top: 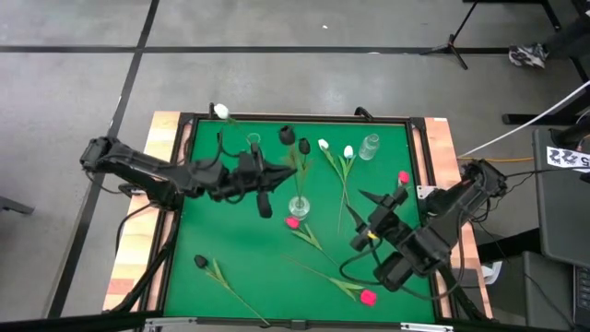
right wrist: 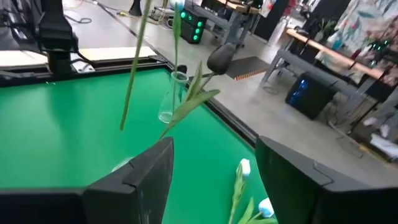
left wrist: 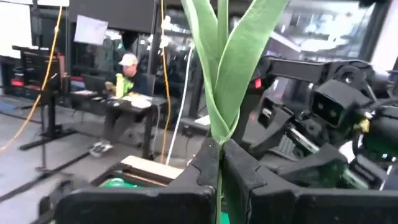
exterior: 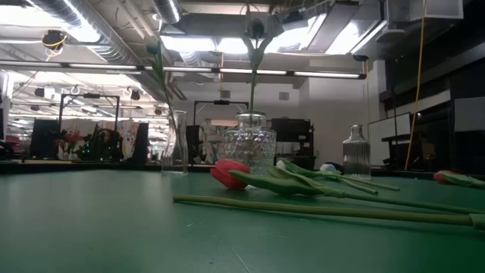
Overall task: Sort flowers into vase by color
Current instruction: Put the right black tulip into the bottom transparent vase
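Now my left gripper (left wrist: 219, 163) pinches a black tulip's stem (left wrist: 219, 81) tight above the green table (top: 240, 267), while my right gripper (right wrist: 214, 165) gapes empty.

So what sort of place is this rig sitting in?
Probably an indoor robotics lab or workshop: bare concrete floor around the green table, exposed ceiling ducts overhead, and a person at a desk behind.
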